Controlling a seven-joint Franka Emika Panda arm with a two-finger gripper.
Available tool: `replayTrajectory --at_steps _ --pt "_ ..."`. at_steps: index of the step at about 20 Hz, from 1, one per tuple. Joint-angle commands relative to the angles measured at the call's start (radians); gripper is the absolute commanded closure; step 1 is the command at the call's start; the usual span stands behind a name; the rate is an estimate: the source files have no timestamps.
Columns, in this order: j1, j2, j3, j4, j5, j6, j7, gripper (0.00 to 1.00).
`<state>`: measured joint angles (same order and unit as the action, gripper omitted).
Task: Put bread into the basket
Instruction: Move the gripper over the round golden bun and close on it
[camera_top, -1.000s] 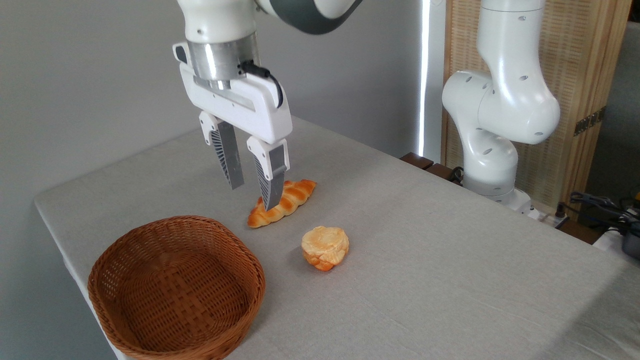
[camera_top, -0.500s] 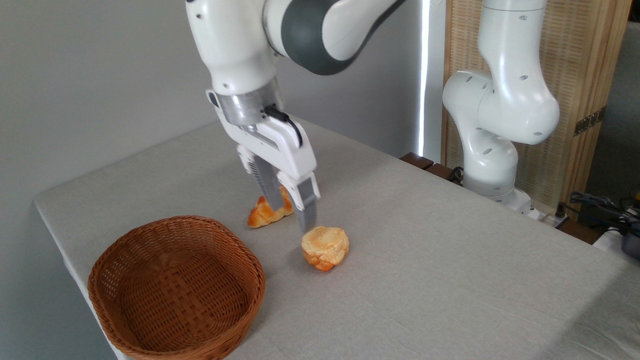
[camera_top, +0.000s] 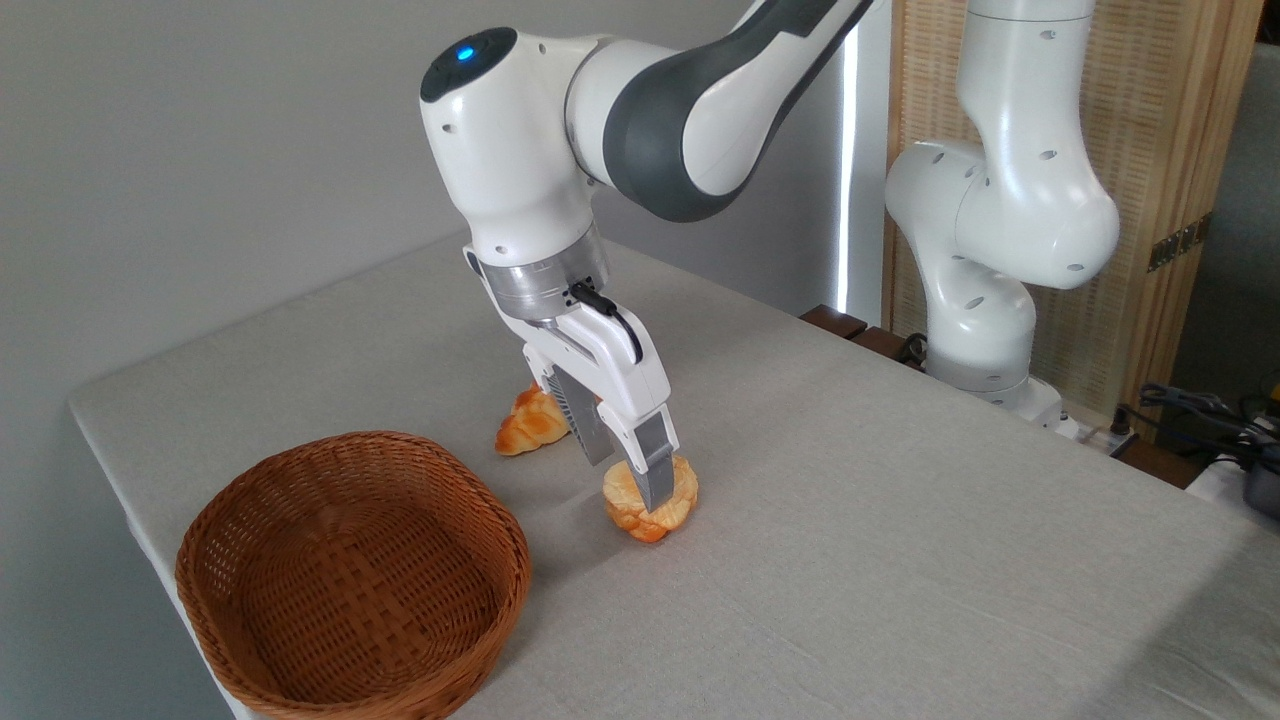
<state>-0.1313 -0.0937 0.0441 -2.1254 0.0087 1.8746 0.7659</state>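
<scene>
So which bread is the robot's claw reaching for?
The small round bun out in front. The gripper is down over it, one finger across its top. The long braided loaf lies behind, half hidden, nearer the basket.

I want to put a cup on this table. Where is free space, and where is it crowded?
Free: the wide cloth right of the bun, toward the arm base, and the near right corner. Crowded: the left, where basket, braided loaf and tool sit close.

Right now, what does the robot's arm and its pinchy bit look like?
The arm is glossy white with dark grey bands at the joints and a small blue light on top. A silver metal ring joins it to the white tool, which has a short black cable and two grey ribbed fingers.
</scene>
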Motion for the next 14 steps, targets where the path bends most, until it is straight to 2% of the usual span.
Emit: replayTrajectory --at_steps 1,10,14 --pt "-0.004 -0.017 0.003 -0.025 0.013 0.018 0.018 0.00" --pt "-0.004 -0.014 0.003 -0.045 0.016 0.015 0.030 0.00" --pt "-0.005 -0.014 0.003 -0.061 0.016 0.017 0.070 0.00"
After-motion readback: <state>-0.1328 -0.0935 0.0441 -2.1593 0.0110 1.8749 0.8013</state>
